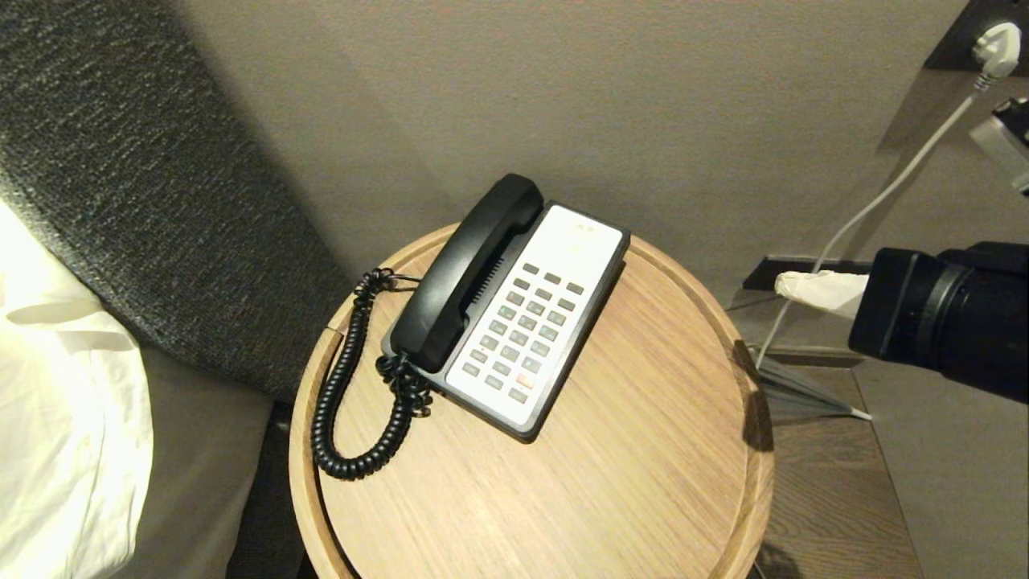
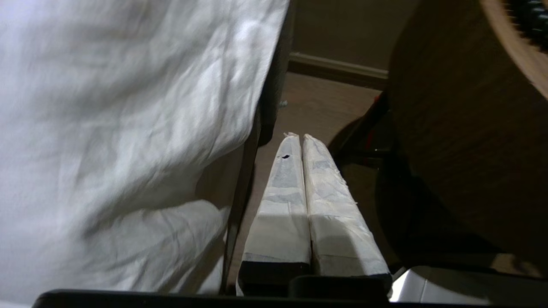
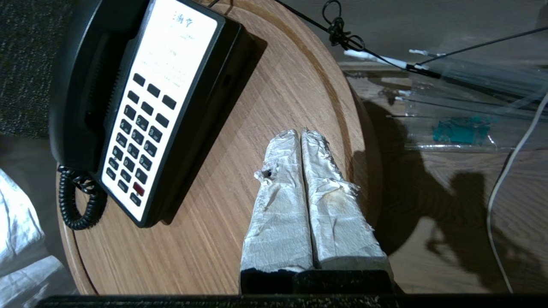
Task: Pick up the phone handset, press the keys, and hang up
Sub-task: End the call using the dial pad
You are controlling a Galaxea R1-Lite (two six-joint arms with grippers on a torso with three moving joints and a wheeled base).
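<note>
You had the phone handset [image 1: 470,269] lying seated in its cradle along the left side of the phone base [image 1: 534,322], a little above the centre of the head view, on the round wooden counter [image 1: 643,466]. Its coiled cord [image 1: 346,402] looped down the lower left of the counter. Nothing was lifted yet, so the pick-up looked like the step in hand.

Your right tool [image 3: 302,145] hovered by the counter's right rim, well apart from the phone, its taped fingers pressed together and pinching nothing; in the head view it sat at the right edge of the frame. Your left tool [image 2: 299,143] was low beside the white bedsheet [image 2: 128,128], below the counter's rim, fingers also pressed together and empty.

To do the pick-up well, you needed to spread the fingers before closing in, and approach the handset across its slim middle, not its rounded ends. The plastic looked glossy, so a centred, square grip probably mattered. You also had to lift straight off the cradle, since the cord could drag the base.
</note>
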